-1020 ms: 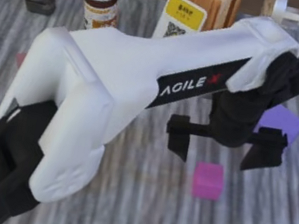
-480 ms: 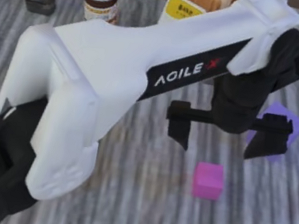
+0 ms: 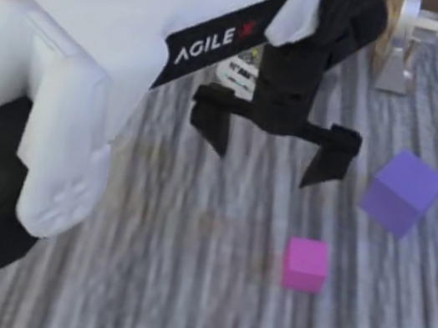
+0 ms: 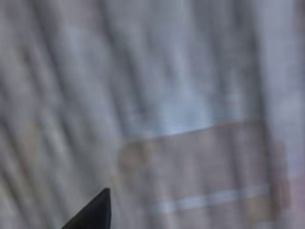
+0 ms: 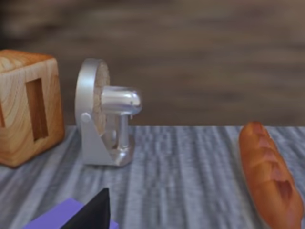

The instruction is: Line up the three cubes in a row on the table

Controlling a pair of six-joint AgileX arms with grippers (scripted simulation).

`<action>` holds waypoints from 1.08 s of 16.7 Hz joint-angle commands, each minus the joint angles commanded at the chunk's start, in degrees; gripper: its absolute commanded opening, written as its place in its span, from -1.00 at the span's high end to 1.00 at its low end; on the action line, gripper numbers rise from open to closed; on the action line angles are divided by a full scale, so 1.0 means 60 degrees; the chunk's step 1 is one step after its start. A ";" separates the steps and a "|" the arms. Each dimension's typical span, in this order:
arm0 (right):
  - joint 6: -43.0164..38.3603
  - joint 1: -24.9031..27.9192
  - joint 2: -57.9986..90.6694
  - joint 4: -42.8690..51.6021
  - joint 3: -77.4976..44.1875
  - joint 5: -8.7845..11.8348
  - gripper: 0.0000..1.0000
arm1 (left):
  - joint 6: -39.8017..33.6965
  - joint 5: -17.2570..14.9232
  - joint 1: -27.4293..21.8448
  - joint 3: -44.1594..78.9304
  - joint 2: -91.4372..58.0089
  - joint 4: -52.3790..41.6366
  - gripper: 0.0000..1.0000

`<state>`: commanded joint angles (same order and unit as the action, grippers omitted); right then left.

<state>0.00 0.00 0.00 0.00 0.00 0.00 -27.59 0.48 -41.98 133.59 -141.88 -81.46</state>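
Left end effector [image 3: 275, 144] hangs wide open, holding nothing, at 11 o'clock from the magenta cube [image 3: 305, 264]; only the right wrist view shows a bread loaf [image 5: 270, 172].

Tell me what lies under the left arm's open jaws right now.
Only bare table shows beneath the left gripper. The white arm covers the table's left, so the third cube is unseen.

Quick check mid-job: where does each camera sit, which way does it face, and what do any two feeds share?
Top: above the table, looking down; shows my left arm, left claw open, magenta cube.
Left wrist: close over bare table; one claw tip.
Right wrist: low, level across the table; one claw tip.
Shared: violet cube in top and right wrist.
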 joint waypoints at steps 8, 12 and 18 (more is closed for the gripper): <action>0.0000 0.0000 0.0000 0.0000 0.0000 0.0000 -1.00 | 0.7991 -0.0052 0.3162 -0.1100 0.0283 0.0293 -1.00; 0.0000 0.0000 0.0000 0.0000 0.0000 0.0000 -1.00 | 1.1756 -0.0069 0.4674 -0.1654 0.0585 0.0555 -1.00; 0.0000 0.0000 0.0000 0.0000 0.0000 0.0000 -1.00 | 1.4589 -0.0120 0.6088 -0.2177 0.1113 0.0987 -1.00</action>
<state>0.00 0.00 0.00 0.00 0.00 0.00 59.94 -0.24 -5.45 120.52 -135.20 -75.54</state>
